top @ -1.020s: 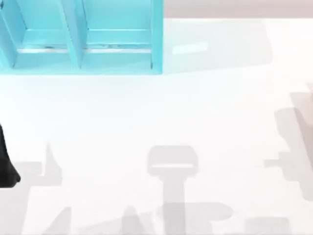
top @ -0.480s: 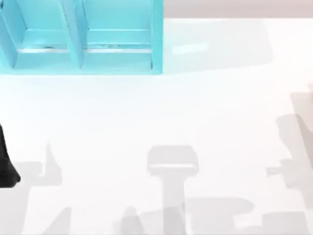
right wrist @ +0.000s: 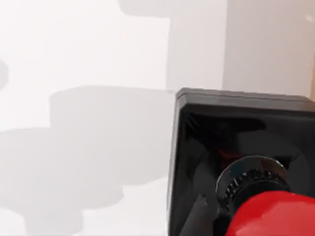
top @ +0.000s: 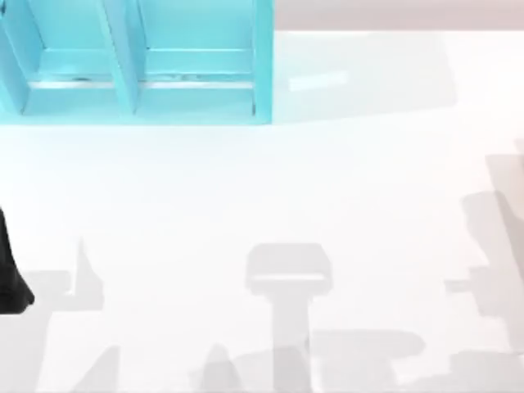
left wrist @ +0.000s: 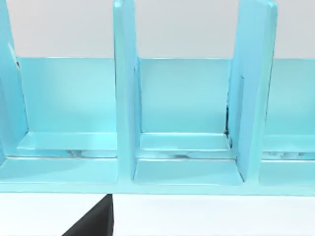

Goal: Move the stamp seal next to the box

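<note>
- One relation governs the coming move: the stamp seal sits close under the right wrist camera, black square base toward the table and red knob pointing up at the lens, so its long axis looks roughly upright.
- From the top view, the box, a turquoise one with upright dividers, stands at about 11 o'clock on the table, while the right arm's shadow falls at roughly 4 o'clock; I judge the seal must travel from the right side toward 11 o'clock.
- The right arm is plainly the nearer one. Whether its pincer has closed on the seal or merely hangs over it I cannot tell, since only a dark finger tip is visible just left of the knob.
- The left arm appears as a dark shape at 8 o'clock on the table edge; its wrist camera faces the box's compartments. How wide its pincer stands I cannot tell.
- The bare table just right of the box seems the likely setting-down place.
</note>
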Action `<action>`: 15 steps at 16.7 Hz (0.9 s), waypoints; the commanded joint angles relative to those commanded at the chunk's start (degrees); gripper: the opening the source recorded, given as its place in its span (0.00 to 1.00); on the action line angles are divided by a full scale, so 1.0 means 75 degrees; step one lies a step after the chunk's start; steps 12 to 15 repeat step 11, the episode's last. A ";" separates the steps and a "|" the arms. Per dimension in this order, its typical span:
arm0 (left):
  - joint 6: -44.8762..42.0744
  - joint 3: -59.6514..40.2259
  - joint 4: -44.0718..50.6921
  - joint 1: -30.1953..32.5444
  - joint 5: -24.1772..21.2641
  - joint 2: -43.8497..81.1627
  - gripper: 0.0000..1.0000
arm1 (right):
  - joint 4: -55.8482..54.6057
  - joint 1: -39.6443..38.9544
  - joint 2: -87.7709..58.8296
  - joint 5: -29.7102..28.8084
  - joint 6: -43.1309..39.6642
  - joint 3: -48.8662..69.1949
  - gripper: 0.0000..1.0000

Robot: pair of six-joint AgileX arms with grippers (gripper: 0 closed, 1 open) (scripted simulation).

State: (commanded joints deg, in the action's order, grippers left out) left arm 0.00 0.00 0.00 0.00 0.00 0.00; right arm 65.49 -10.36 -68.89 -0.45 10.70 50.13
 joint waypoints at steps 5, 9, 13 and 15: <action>0.0000 0.0000 0.0000 0.0000 0.0000 0.0000 1.00 | 0.0000 0.0000 0.0000 0.0000 0.0000 0.0000 0.98; 0.0000 0.0000 0.0000 0.0000 0.0000 0.0000 1.00 | 0.0000 0.0000 0.0000 0.0000 0.0000 0.0000 1.00; 0.0000 0.0000 0.0000 0.0000 0.0000 0.0000 1.00 | 0.0000 0.0000 0.0000 0.0000 0.0000 0.0000 1.00; 0.0000 0.0000 0.0000 0.0000 0.0000 0.0000 1.00 | 0.0000 0.0000 0.0000 0.0000 0.0000 0.0000 1.00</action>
